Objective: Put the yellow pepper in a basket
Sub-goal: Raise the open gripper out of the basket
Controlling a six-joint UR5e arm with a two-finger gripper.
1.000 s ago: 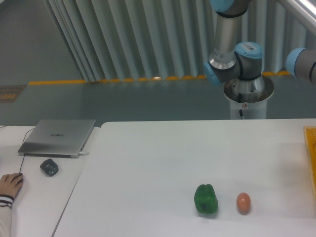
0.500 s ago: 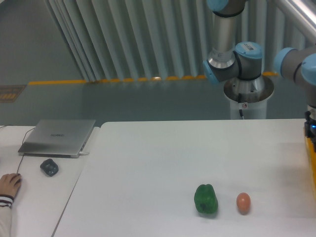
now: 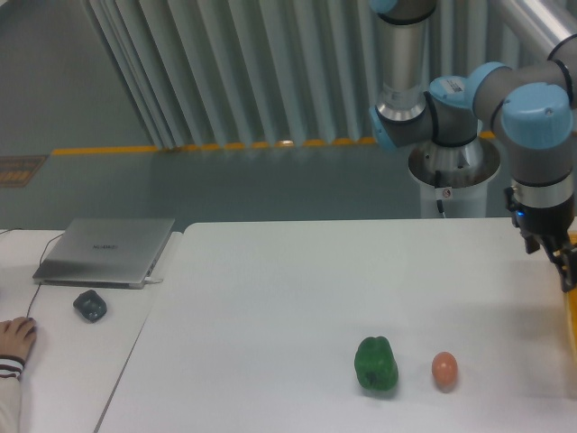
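— Where's the yellow pepper?

— Not to be seen. The table point(image 3: 297, 271) shows only a green pepper point(image 3: 376, 364) and, just beside it on the right, a small orange egg point(image 3: 444, 370). No yellow fruit lies anywhere on the surface.

— And the basket?

— A thin orange strip at the right edge, the basket point(image 3: 572, 316). Its inside is out of view, so the pepper may well be in there, but I cannot tell.

— The gripper?

— The gripper point(image 3: 560, 259) hangs at the right, just above the basket's rim, partly cut off by the frame. Whether the jaws are apart or together, I cannot tell; nothing yellow shows between them.

— So which step is this?

— I'd judge a move between places, arm heading left away from the basket. The next move calls for carrying on left over the table.
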